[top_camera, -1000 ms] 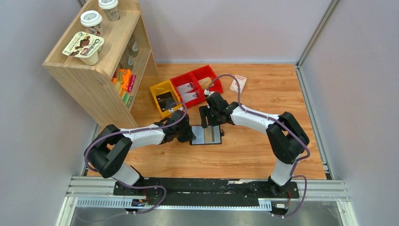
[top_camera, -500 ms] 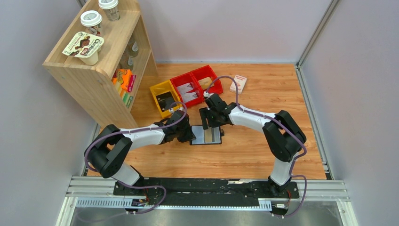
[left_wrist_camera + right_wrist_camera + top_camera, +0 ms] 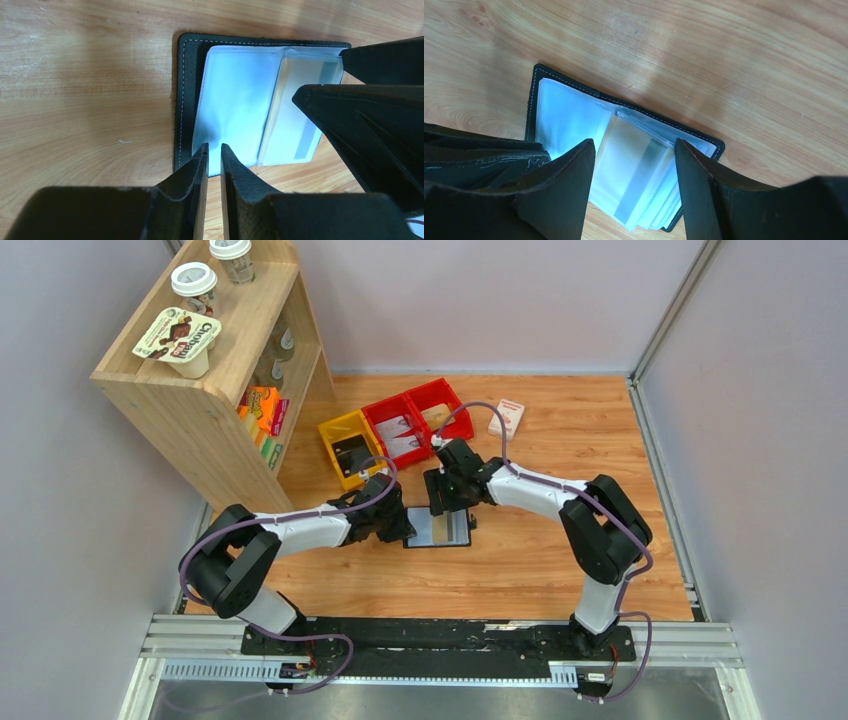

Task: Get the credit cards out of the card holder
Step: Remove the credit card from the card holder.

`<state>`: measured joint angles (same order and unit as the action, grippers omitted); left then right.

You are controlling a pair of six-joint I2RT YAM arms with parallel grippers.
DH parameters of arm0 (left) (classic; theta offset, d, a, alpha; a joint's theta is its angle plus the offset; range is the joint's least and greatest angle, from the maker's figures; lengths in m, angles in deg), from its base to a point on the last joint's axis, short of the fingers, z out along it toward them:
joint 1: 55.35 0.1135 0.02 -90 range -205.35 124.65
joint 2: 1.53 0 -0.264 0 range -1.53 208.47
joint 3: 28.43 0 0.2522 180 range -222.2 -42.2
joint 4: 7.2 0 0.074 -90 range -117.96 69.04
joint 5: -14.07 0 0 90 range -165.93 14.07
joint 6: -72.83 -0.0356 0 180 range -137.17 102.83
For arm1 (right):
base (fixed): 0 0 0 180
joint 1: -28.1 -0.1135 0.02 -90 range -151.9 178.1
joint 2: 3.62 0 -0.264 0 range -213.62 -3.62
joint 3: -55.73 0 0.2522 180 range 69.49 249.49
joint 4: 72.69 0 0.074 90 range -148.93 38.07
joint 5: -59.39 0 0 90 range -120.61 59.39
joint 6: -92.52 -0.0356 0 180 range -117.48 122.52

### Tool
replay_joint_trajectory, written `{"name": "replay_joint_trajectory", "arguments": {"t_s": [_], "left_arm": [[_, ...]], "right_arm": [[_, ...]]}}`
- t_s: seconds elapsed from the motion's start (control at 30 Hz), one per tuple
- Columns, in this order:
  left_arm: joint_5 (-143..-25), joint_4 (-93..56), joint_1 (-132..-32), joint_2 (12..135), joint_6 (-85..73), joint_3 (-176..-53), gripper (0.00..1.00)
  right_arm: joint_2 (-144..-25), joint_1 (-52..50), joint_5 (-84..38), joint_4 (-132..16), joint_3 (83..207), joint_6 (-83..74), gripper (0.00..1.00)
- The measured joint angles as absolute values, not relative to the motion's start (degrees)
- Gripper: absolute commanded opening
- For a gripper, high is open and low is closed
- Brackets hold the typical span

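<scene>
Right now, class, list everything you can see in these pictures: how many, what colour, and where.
black bifold card holder: one, black with bluish-grey sleeves, open on the table between the claws
tan flat credit card: one visible, tan with a grey stripe, inside a clear sleeve
yellow plastic bin: one, yellow, behind the holder
red plastic bins: two, red, right of the yellow bin
white-and-red small box: one, right of the bins
light wooden shelf unit: one, far left
white-lidded cups: two, shelf top
foil-lidded tub: one, shelf top
orange packets: number unclear, inside the shelf
wooden table: one, light brown
left claw: black, nearly closed, at the holder's edge
right claw: black, open, astride the card sleeve
</scene>
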<state>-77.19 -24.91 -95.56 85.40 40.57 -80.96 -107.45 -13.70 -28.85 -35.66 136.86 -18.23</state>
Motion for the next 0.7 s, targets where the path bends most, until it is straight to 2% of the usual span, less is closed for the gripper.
{"name": "replay_joint_trajectory", "arguments": {"t_s": [0.4,0.7], "left_arm": [[-77.2,-24.9,-95.6,85.4,40.6,-80.9,0.23],[-77.0,-24.5,-95.6,83.8,41.0,-79.4,0.23]], "right_arm": [[-101.1,-13.6,-20.9,-37.2,136.8,-21.3,0.61],[-101.9,-13.7,-11.8,-43.7,133.4,-27.0,0.59]]}}
